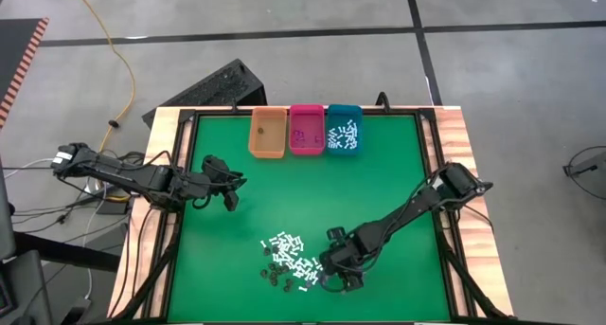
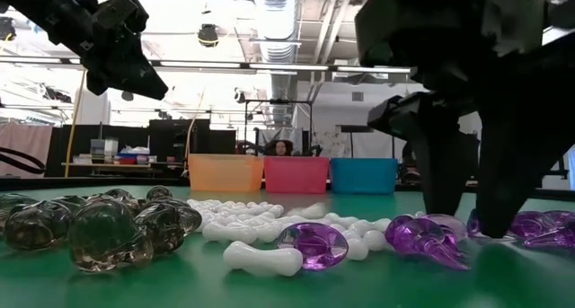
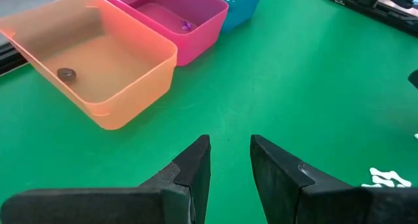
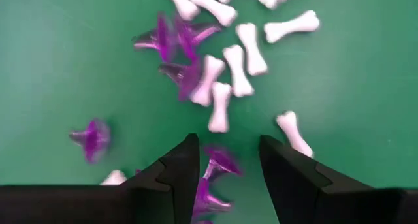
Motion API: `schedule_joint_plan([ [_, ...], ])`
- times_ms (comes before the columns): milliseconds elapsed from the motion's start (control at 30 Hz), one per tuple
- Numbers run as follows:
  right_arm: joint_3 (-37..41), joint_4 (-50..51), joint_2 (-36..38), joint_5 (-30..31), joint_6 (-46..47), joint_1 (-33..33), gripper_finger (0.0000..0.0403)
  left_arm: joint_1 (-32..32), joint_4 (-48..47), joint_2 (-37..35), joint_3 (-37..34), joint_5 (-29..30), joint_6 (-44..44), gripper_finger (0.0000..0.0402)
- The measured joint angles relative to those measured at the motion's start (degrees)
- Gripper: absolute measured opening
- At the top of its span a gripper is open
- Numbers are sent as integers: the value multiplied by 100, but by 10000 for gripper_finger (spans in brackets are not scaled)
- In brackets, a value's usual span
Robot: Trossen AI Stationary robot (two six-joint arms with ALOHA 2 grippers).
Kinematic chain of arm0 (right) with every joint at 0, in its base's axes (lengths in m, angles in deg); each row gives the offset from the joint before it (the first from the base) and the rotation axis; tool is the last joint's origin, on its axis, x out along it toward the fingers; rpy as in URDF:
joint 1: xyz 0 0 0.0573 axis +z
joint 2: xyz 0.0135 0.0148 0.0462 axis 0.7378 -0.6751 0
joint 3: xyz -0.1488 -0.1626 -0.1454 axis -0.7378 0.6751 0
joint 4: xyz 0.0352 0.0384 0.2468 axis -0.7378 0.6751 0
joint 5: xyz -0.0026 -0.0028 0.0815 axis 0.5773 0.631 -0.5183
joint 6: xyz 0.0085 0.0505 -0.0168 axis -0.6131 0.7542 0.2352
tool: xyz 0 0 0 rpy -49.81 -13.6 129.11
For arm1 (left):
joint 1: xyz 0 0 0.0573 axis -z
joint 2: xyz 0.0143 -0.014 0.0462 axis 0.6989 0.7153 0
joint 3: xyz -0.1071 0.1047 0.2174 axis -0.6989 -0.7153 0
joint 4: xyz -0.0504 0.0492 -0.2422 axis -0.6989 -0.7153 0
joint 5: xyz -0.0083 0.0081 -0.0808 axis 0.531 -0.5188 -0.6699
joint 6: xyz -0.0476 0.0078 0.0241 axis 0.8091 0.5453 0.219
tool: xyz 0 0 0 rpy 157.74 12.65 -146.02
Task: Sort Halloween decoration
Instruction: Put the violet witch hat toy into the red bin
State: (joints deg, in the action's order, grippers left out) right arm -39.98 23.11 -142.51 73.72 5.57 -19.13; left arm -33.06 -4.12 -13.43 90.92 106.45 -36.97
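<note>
Green mat (image 1: 237,259) carries three bins along its far edge, orange bin (image 1: 267,135), pink bin (image 1: 306,130), teal bin (image 1: 343,129) side by side; orange holds one dark piece (image 3: 66,74), pink several purple pieces (image 3: 186,26), teal a batch of white bones (image 1: 343,135). Left gripper (image 1: 230,199) hangs above bare mat on the near side of the orange bin, fingers apart with nothing between. Right gripper (image 4: 227,160) is down at the decoration pile (image 1: 289,263) near the mat's front edge, well apart from the bins, fingers spread astride a purple bit (image 4: 219,162), not clamped.
</note>
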Motion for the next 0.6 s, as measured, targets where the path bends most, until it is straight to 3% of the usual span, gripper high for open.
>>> schedule_joint_plan([
  [267, -4, 344, 6, 70, 16, -10, 181, 0, 2, 2, 0, -2, 0, 99],
  [600, -4, 362, 20, 75, 14, -53, 43, 0, 0, 0, 0, -2, 0, 99],
])
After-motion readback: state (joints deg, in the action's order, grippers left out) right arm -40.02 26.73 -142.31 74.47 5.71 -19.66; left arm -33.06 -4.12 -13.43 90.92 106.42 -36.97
